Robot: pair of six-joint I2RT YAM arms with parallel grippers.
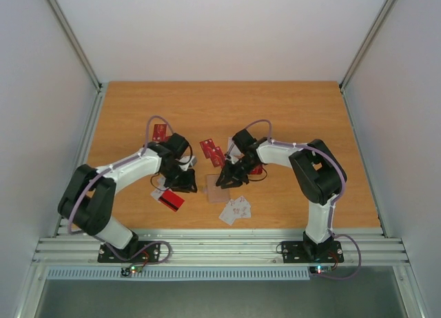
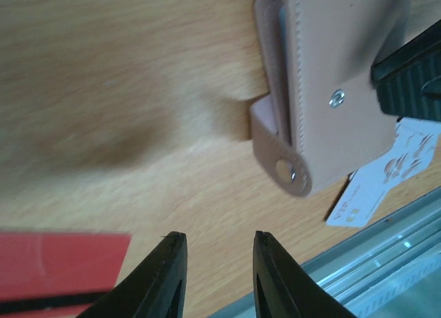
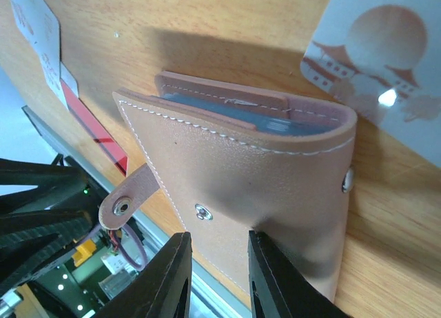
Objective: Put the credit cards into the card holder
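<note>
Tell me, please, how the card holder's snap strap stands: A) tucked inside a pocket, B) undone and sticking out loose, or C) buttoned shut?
B: the strap of the card holder sticks out loose, its snap end apart from the stud.

Nothing legible — small print on the white card [image 2: 375, 190] is blurred.

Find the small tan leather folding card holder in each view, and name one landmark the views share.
Top external: the tan leather folding card holder lies just below picture centre.
Left wrist: upper right.
Right wrist: fills the centre.
Shared landmark: the white card with reddish marks beside it.
</note>
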